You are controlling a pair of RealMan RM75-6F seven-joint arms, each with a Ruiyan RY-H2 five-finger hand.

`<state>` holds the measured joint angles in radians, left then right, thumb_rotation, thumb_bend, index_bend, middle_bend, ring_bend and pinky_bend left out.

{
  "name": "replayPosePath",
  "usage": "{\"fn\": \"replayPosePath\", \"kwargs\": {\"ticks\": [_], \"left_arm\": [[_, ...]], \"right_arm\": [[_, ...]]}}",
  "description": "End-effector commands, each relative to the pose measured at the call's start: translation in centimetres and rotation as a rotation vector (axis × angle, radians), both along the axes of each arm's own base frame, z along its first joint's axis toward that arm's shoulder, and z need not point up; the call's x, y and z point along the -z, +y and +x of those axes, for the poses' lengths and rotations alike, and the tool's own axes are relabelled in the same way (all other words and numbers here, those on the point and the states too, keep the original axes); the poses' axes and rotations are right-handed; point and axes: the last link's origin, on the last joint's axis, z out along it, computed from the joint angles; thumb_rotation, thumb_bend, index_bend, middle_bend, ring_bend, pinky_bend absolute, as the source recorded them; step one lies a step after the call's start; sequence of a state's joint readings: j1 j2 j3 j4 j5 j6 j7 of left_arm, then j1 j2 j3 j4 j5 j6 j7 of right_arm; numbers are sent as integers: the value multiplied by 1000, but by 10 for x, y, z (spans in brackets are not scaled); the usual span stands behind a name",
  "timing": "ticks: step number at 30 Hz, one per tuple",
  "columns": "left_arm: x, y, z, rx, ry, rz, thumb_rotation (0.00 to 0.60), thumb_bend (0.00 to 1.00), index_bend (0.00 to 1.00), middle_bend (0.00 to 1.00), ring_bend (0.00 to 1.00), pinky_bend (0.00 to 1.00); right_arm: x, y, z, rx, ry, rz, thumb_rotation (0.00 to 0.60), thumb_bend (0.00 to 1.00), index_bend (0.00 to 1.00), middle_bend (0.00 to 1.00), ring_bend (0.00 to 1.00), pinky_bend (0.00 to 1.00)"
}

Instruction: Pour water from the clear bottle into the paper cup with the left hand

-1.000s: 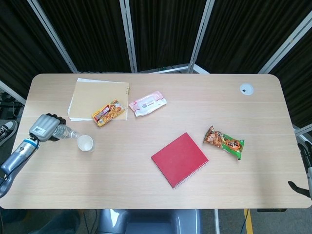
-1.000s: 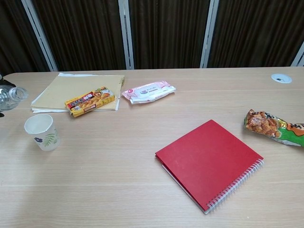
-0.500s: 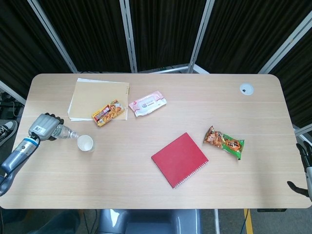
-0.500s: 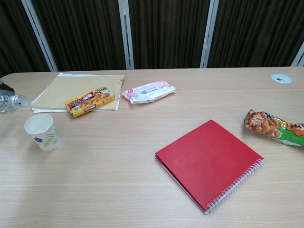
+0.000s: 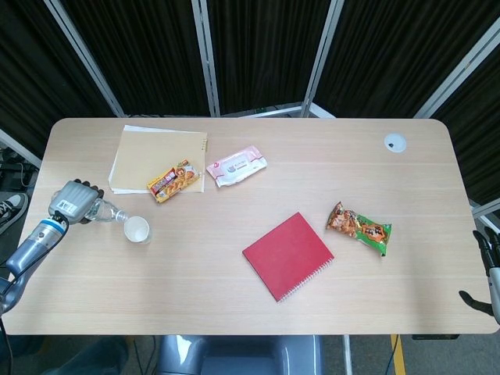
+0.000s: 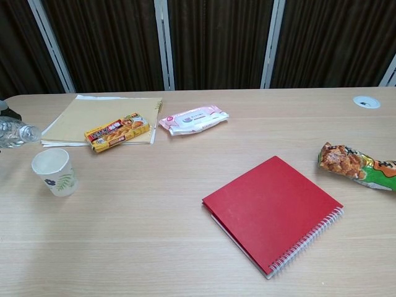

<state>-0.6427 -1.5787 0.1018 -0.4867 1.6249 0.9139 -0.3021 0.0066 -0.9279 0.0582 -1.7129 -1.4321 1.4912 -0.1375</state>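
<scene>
Now my left hand [image 5: 72, 203] grips the clear bottle [image 5: 104, 212], tipped on its side near the table's left edge, neck toward the paper cup [image 5: 137, 230] just beside it. I cannot tell what the cup holds. Further right lie a snack box [image 5: 173, 180], wipes pack [image 5: 237, 165], red notebook [image 5: 287, 255] and chip bag [image 5: 358, 227]. Only a sliver of my right hand [image 5: 486, 269] shows; its fingers I cannot tell.

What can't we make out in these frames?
- Water level in the clear bottle: too small in head view, cut by the left edge in chest view.
- Inside the paper cup: hidden by its rim.
- Right hand: cut by the head view's right edge; pose unclear.
</scene>
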Motion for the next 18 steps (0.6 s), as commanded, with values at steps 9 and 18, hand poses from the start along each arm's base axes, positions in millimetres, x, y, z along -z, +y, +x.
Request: {"fn": "replayPosePath", "kwargs": {"ticks": [9, 18], "left_arm": [[0, 1, 4, 46, 86, 13, 600, 453, 577, 458, 384, 408], [0, 2, 8, 61, 98, 14, 600, 453, 577, 458, 384, 408]], "right_arm": [[0, 0, 0, -1, 1, 0, 600, 0, 0, 0, 0, 0], [0, 0, 0, -1, 2, 1, 600, 0, 0, 0, 0, 0]]}}
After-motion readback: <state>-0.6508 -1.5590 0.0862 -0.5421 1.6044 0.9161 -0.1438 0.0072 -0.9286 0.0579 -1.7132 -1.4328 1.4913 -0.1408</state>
